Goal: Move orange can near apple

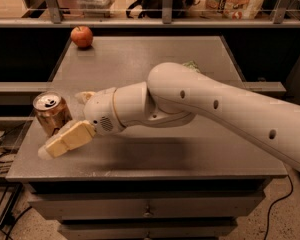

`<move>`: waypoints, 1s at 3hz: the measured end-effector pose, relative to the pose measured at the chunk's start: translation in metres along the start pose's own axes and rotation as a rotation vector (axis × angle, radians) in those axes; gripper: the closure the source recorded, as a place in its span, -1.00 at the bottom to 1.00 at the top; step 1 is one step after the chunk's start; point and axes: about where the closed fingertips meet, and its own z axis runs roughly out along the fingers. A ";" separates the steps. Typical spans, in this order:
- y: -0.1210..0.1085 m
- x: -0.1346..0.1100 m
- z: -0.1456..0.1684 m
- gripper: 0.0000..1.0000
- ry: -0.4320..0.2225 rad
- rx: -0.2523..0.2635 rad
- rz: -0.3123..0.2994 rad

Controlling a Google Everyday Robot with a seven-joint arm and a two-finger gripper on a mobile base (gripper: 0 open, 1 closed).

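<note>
- The orange can stands upright near the front left corner of the grey table, pull-tab top showing.
- The apple sits at the far left corner, well apart from the can, with bare tabletop between them.
- The gripper is low at the can, spread wide and holding nothing. One tan finger lies across the front of the can's base and the other peeks out behind its right side.
- The step in hand looks like the grasp. The can seems only partly inside the span (hard to say how deep), so pushing further in before closing should give a squarer hold on the body.
- Close gently: a thin aluminium can dents, and one so near the edge could be nudged off.
- Afterwards, a small lift and a straight carry along the left side keeps the white arm away from the green bag behind it.
</note>
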 end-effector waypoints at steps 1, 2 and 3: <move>0.004 -0.005 0.014 -0.63 -0.015 -0.037 -0.015; 0.006 -0.009 0.021 -0.16 -0.023 -0.051 -0.023; 0.005 -0.012 0.020 0.30 -0.026 -0.048 -0.032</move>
